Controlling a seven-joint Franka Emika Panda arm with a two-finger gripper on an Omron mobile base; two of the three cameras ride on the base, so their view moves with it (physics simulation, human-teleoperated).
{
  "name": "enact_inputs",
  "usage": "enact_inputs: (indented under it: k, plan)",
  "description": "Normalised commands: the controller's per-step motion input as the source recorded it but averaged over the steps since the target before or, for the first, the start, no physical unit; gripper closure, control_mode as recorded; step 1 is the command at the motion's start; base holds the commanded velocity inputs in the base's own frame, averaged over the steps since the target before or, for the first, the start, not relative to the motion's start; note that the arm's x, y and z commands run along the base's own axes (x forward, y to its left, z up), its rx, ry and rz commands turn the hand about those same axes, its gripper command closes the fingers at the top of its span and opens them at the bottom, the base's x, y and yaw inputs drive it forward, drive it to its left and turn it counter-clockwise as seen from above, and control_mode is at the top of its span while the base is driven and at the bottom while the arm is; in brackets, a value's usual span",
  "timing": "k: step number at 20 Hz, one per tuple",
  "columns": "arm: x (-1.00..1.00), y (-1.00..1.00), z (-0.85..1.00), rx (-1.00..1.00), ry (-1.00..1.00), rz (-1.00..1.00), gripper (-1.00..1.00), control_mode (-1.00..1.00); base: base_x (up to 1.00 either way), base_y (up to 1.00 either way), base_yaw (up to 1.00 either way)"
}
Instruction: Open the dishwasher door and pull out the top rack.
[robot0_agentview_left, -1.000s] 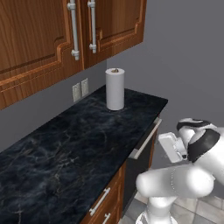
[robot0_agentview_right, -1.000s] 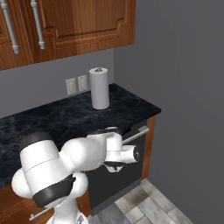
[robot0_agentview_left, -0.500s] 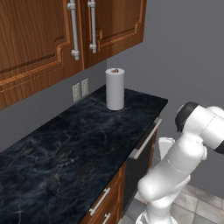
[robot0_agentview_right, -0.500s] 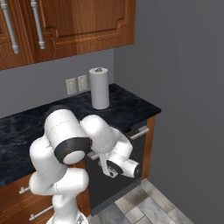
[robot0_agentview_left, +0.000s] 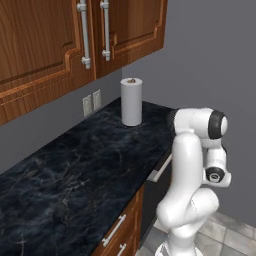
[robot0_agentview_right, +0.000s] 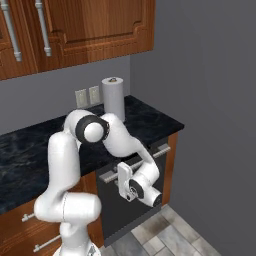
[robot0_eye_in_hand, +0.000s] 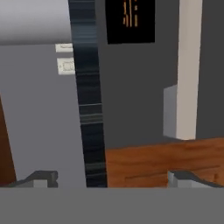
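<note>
We saw the jaws standing wide apart with nothing between them, the gripper (robot0_eye_in_hand: 113, 178) turned on its side toward the dishwasher door (robot0_eye_in_hand: 131, 87). In the hand view the two dark fingertips (robot0_eye_in_hand: 41, 178) rose at the bottom edge, and beyond them lay the door's dark grey face, its pale bar handle (robot0_eye_in_hand: 188, 70) running up the picture on a grey mount, and a small black display with orange marks (robot0_eye_in_hand: 130, 19) at the top. A strip of brown wood (robot0_eye_in_hand: 162, 159) crossed below the door.

From the right base camera we found the gripper (robot0_agentview_right: 122, 184) low in front of the dishwasher door (robot0_agentview_right: 125, 210), which was shut beneath the dark marble counter (robot0_agentview_right: 30, 150), the hand close against the silver handle (robot0_agentview_right: 160, 152); whether it touched, we could not tell. The white arm (robot0_agentview_right: 65, 165) bent up, over and down to it.

On the counter stood a paper towel roll (robot0_agentview_left: 131, 101) near the wall outlets (robot0_agentview_left: 92, 102), under the brown wooden wall cabinets (robot0_agentview_left: 60, 40). Wooden drawer fronts (robot0_agentview_left: 117, 230) flanked the door.
</note>
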Motion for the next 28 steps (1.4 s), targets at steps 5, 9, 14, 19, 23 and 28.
enact_inputs:
  k: [5, 9, 14, 19, 23, 28]
  plan:
    - [0.26, 0.0, -0.44, 0.06, 0.0, -0.02, -1.0, -1.0, 0.0, 0.0, 0.0]
    - [0.34, 0.0, -0.12, 0.05, -0.01, -0.03, -1.0, -1.0, 0.0, 0.0, 0.0]
    - [0.43, 0.0, -0.11, 0.0, 0.0, -0.06, -1.0, -1.0, 0.0, 0.0, 0.0]
    - [0.44, 0.11, -0.18, -0.01, 0.0, -0.06, -1.0, -1.0, 0.0, 0.0, 0.0]
    - [0.33, 0.31, -0.17, -0.01, 0.0, -0.06, -1.0, -1.0, 0.0, 0.0, 0.0]
    - [0.29, 0.36, -0.27, -0.02, 0.0, -0.03, -1.0, -1.0, 0.0, 0.0, 0.0]
